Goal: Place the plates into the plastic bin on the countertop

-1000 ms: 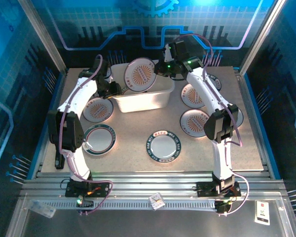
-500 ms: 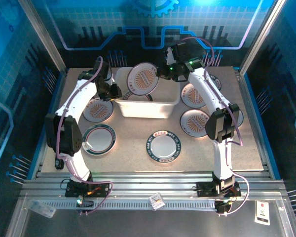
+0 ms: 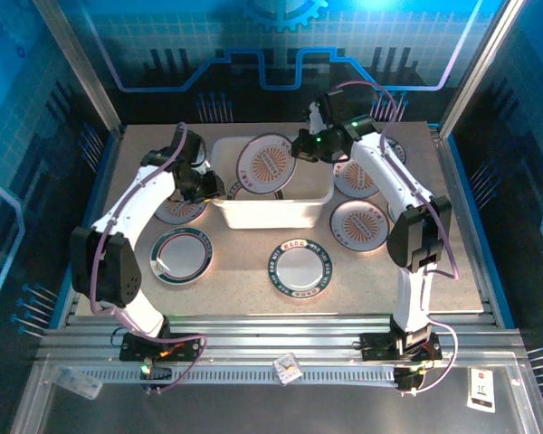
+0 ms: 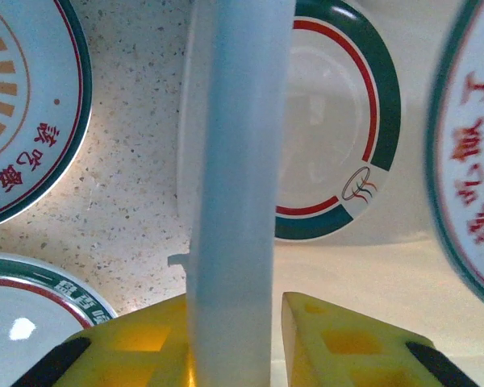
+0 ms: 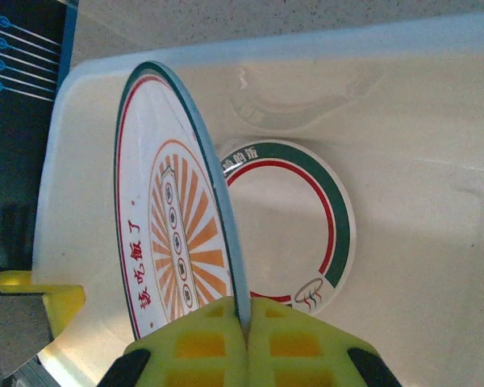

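- Plates sit in three places: one held up, one in the tub, the others out on the countertop [image 3: 244, 294].
- At the upper middle of the overhead view, the plastic bin [image 3: 271, 213] stands on the countertop with its long side across the frame.
- Flat on the bin's floor lies a green-rimmed plate [image 5: 306, 234], white centre up, with a small red-and-green emblem on its rim.
- Above it, inside the bin's rim, the sunburst plate [image 5: 165, 250] stands almost on edge. Its orange rays and red characters face the left of the right wrist view.
- The right gripper [image 5: 244, 314] has that plate, its yellow fingers pinched tight on the upper rim, one on each face.
- The left gripper [image 4: 235, 310] straddles the bin's left wall, which runs up the middle of its wrist view. One yellow finger is outside, one inside, the two partly open around the plastic.
- Out on the countertop, a lower-left plate [image 3: 183, 256] and a centre plate [image 3: 299, 267] are dark-rimmed with white middles.
- An orange plate [image 3: 360, 223] lies just right of the bin, and more orange ones are partly hidden under both arms.
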Tool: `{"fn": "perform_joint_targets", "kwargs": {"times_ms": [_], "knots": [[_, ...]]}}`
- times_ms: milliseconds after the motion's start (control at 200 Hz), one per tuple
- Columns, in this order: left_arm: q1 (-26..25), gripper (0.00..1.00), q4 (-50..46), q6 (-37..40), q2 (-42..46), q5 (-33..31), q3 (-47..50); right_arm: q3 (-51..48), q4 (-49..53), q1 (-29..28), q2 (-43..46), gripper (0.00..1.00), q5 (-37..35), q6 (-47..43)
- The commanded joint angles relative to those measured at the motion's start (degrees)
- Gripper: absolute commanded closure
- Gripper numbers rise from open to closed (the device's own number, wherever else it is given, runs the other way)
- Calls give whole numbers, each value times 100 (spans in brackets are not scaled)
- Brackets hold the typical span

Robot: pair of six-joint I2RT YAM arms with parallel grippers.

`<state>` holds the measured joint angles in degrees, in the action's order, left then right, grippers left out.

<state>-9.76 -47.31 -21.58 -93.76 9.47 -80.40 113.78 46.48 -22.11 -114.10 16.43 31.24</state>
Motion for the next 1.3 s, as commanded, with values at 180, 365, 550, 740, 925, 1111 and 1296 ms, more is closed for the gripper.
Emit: {"fn": "perform_joint_targets", "kwargs": {"times_ms": [180, 365, 550, 740, 925, 1111, 1296], "knots": [[-91, 53, 108, -86, 347, 8, 174, -112, -280, -268, 10, 100, 169, 17], [-88, 31, 38, 39, 598, -351, 124, -111, -320, -382, -211, 100, 328, 32], [-74, 20, 131, 128, 888, -748, 233, -169, -286, -454, -464, 100, 523, -61], [21, 17, 134, 161, 944, -790, 262, -138, -409, -514, -799, 100, 757, -19], [226, 15, 113, 185, 1064, -790, 313, -105, -429, -569, -1097, 99, 872, -39], [264, 15, -4, 304, 1099, -826, 281, -62, -265, -602, -1370, 97, 749, -166], [282, 15, -41, 297, 1121, -764, 302, 90, -33, -652, -1567, 83, 498, -304]]}}
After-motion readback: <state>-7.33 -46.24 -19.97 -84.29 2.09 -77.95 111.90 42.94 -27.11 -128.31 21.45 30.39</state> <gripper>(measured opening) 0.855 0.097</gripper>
